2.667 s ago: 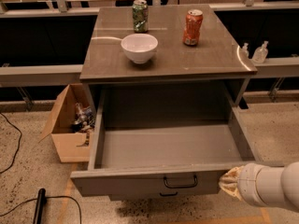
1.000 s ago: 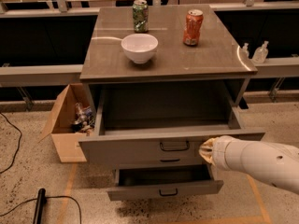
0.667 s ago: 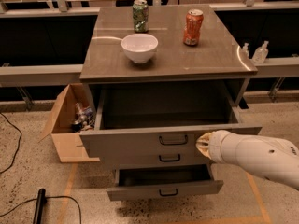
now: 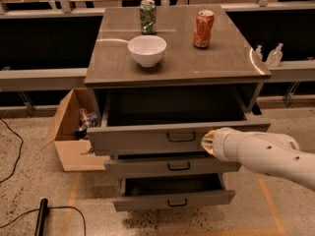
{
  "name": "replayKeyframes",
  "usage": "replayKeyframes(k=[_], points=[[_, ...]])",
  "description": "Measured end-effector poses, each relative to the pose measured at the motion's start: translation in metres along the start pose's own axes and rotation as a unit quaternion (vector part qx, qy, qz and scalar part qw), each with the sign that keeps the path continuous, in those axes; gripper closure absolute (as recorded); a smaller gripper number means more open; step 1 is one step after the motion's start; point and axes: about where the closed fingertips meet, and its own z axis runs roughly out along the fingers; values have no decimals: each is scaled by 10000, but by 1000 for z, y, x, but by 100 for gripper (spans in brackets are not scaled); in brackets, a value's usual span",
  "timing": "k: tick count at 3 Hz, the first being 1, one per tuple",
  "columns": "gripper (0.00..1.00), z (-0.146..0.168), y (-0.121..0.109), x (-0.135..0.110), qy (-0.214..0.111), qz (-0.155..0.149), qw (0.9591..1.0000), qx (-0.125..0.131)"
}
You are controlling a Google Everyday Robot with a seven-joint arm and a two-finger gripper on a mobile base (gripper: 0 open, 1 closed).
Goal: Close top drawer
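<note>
The top drawer (image 4: 147,139) is the widest grey drawer, under the cabinet top, with a small black handle (image 4: 180,137) on its flat front. It stands partly open, and its dark inside shows. My gripper (image 4: 208,142) is at the end of the white arm coming in from the right. It presses against the right part of the drawer's front panel, just right of the handle.
On the cabinet top (image 4: 221,63) stand a white bowl (image 4: 146,49), a green can (image 4: 147,16) and an orange can (image 4: 203,28). Below are two narrower drawers, middle (image 4: 147,167) and bottom (image 4: 172,196), both slightly open. An open cardboard box (image 4: 74,132) sits on the floor at the left.
The top drawer has slid back into the cabinet, from fully out to partly open. My gripper has moved forward with its front panel, and the two lower drawers came into view.
</note>
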Motion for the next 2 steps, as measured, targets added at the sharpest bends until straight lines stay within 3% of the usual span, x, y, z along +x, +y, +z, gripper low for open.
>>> replayKeyframes(k=[2], points=[[100, 29, -26, -9, 0, -215, 9997, 145]])
